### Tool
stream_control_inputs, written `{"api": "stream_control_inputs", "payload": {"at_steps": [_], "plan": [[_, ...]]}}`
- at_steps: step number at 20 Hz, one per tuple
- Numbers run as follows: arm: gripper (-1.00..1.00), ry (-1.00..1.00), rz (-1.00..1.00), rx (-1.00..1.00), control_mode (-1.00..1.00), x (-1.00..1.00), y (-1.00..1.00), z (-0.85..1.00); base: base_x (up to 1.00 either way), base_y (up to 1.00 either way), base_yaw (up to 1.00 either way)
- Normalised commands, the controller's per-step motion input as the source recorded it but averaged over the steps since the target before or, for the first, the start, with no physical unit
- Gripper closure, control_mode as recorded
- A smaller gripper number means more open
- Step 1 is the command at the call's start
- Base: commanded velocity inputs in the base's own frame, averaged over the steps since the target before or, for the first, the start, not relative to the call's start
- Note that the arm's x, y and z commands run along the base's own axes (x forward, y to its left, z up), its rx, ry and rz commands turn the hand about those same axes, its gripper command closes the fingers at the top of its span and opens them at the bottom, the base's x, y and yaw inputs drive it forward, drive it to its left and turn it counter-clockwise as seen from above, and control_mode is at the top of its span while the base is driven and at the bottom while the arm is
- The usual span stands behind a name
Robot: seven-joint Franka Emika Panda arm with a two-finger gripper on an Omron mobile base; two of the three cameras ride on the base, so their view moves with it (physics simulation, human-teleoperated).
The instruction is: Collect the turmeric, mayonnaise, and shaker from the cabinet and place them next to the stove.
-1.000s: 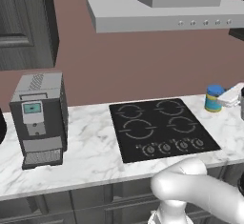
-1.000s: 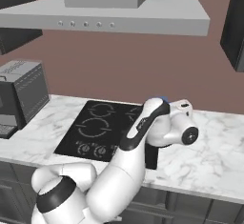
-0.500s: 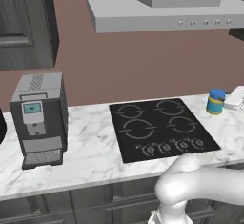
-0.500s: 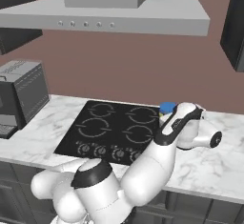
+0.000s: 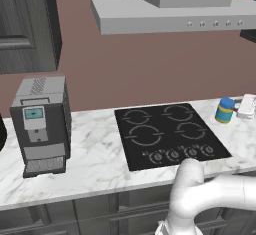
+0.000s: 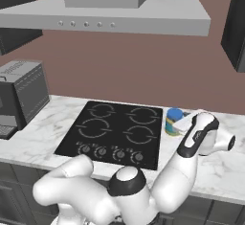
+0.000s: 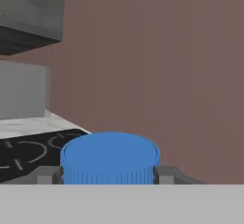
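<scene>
The mayonnaise is held slightly tilted over the marble counter just beside the right edge of the stove, near its back corner, and the same jar shows beside the stove in the right base view. The gripper reaches to the jar from the side away from the stove, and its white hand lies a short gap away from the jar. In the hand view the blue lid of the mayonnaise sits between the two grey fingers, one at each side of the lid and touching it, so the claw is clamped on the jar. The stove is seen behind the lid in this view. The coffee machine stands on the counter well apart from the stove, at its left side. The range hood hangs above the stove, and a dark cabinet hangs on the wall above the coffee machine, far left of the stove
</scene>
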Motion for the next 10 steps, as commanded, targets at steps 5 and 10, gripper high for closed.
{"api": "stream_control_inputs", "payload": {"at_steps": [5, 10], "plan": [[1.0, -0.06, 0.09, 0.03, -1.0, 0.34, -0.09, -0.39, 0.0, 0.0, 0.0], [1.0, -0.05, 0.07, 0.01, -1.0, 0.29, -0.05, -0.4, 0.0, 0.0, 0.0]]}}
